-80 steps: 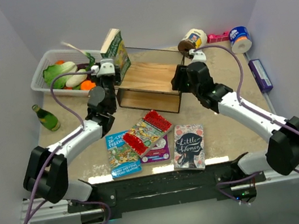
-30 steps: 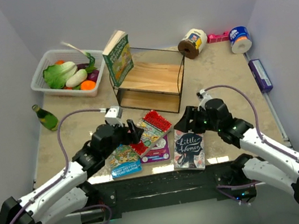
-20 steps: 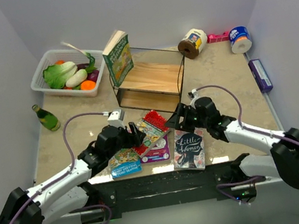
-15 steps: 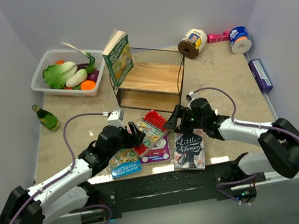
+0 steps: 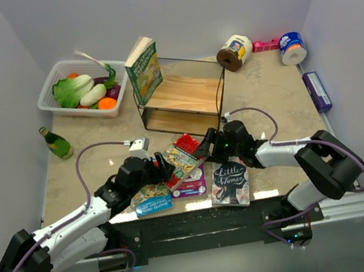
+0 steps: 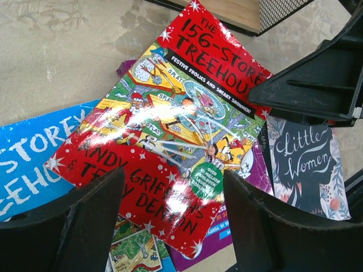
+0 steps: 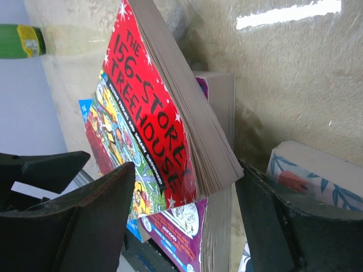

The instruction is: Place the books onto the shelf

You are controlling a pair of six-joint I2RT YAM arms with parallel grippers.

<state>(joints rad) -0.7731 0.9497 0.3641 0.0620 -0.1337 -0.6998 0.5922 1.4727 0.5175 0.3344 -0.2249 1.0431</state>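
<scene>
1. the left gripper has its fingers apart. it hangs over the near half of the red book and touches nothing that i can see.
2. the right gripper is spread too, with its fingers on either side of the book's cream page edge, not closed on it.
3. the red book lies face up on top of the purple book and the blue book, beside the grey little women. the pile sits near the front of the table, just short of the shelf.
4. to do this well, i judge the right fingers should slide around the page edge and bite the whole block, not only the cover. the left gripper should steady the low end so the pile beneath doesn't drag.
5. the book's long axis runs diagonally, near-left to far-right. its title end points toward the shelf, where the green book stands leaning at the left end.
</scene>
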